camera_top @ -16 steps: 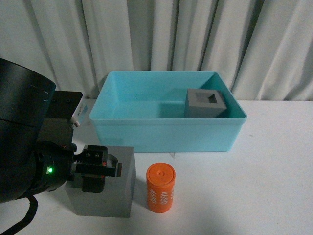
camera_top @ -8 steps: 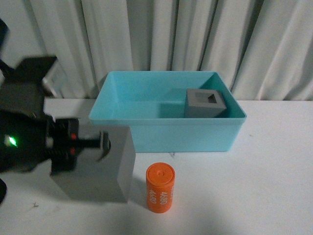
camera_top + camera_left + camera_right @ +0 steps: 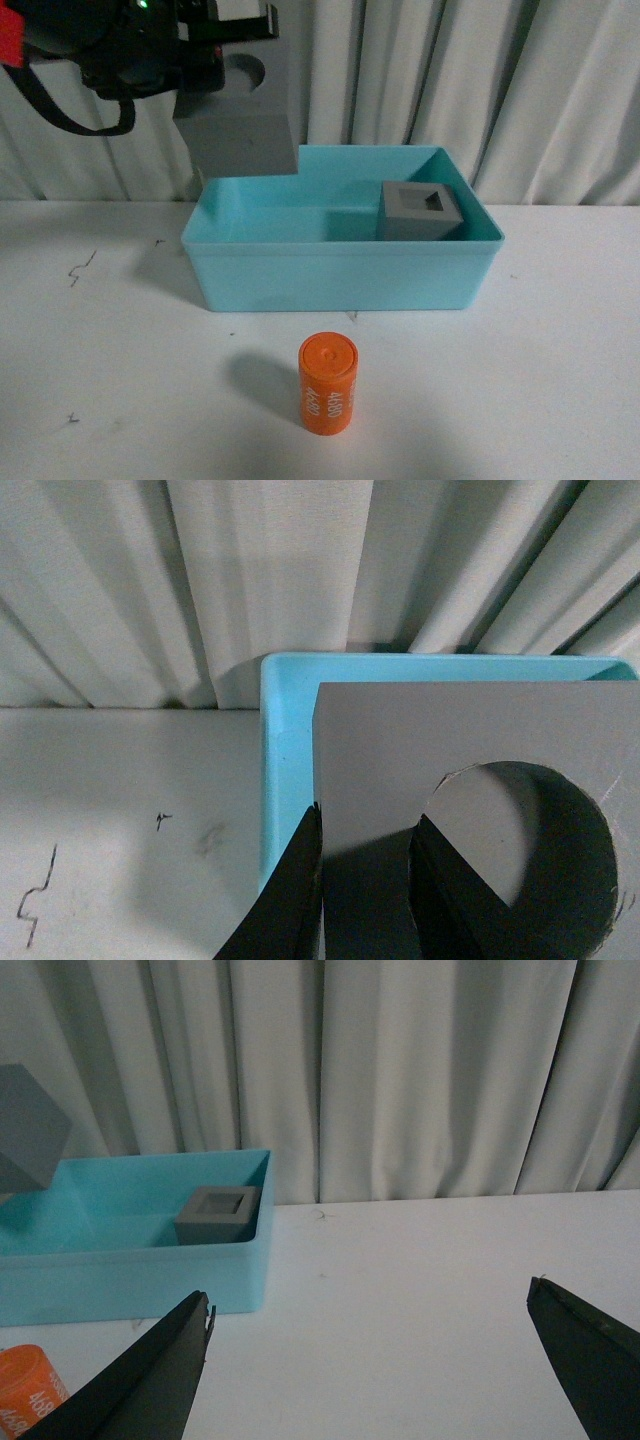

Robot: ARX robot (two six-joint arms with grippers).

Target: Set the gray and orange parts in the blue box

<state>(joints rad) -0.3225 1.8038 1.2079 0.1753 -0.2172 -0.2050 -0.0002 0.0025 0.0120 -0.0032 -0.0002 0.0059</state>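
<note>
**Gray cube held high over the bin's left rear corner**

The left claw (image 3: 225,60) is clamped on the wall of a matte gray cube with a round recess (image 3: 245,130), one finger (image 3: 440,890) inside the recess and the other outside. The cube hangs in the air above the left rear corner of the light blue plastic bin (image 3: 340,275). A second gray cube with a rectangular recess (image 3: 420,212) sits inside the bin at its right rear. The orange cylinder with white digits (image 3: 328,385) stands upright on the white surface (image 3: 560,350), in front of the bin and apart from it. The right claw (image 3: 370,1293) is spread wide and holds nothing.

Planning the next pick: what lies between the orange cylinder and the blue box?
Only bare white table separates orange cylinder and blue box, per the front view.
</note>
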